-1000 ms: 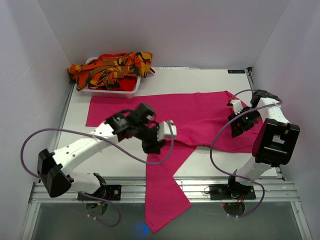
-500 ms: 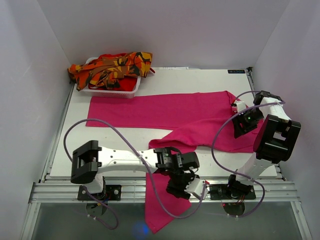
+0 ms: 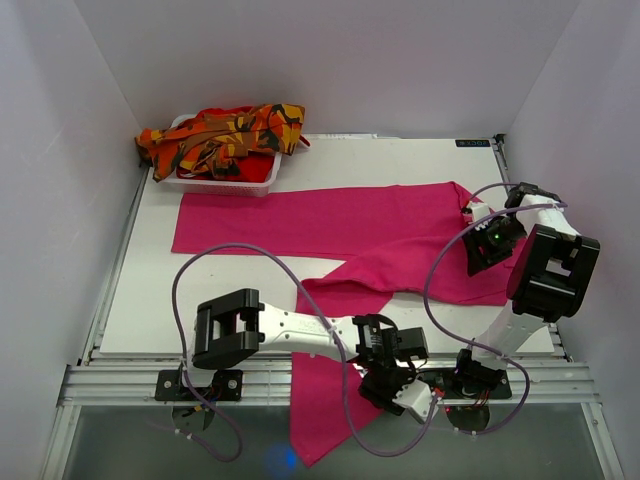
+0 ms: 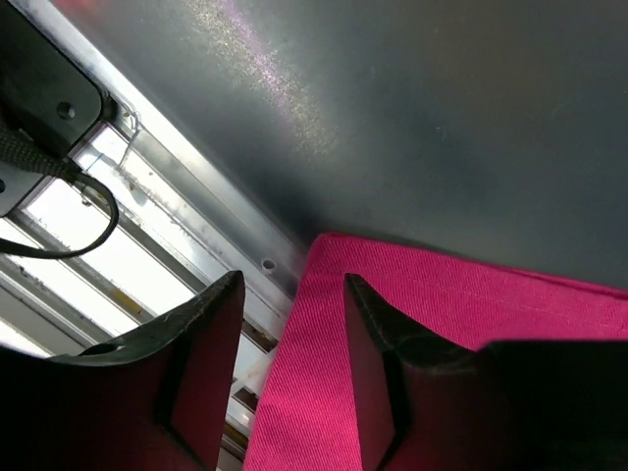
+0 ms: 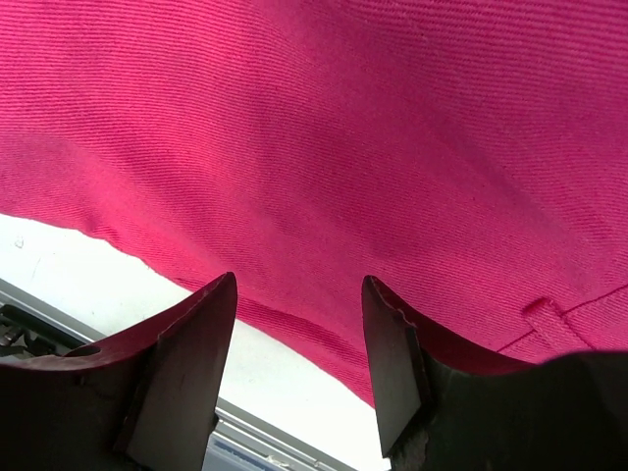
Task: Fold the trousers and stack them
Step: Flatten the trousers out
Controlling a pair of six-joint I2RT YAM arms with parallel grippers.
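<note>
The magenta-pink trousers (image 3: 400,235) lie spread on the white table (image 3: 200,300). One leg runs left along the back. The other leg (image 3: 325,390) hangs over the front edge. My left gripper (image 3: 400,388) is low beyond the front edge, at the right side of the hanging leg. In the left wrist view it (image 4: 294,285) is open, with the pink cloth's edge (image 4: 442,324) between its jaws. My right gripper (image 3: 480,240) hovers open over the waist end (image 5: 343,118), at the cloth's near edge (image 5: 299,285). The orange camouflage trousers (image 3: 225,135) are heaped in the basket.
The white slotted basket (image 3: 235,183) stands at the back left corner. Aluminium rails (image 3: 130,378) run along the front edge, also in the left wrist view (image 4: 167,211). White walls close in both sides and the back. Purple cables (image 3: 235,255) loop above the table.
My left arm has swung from the table's middle to the front right and dropped its gripper over the front edge beside the hanging leg. The right gripper has barely moved.
</note>
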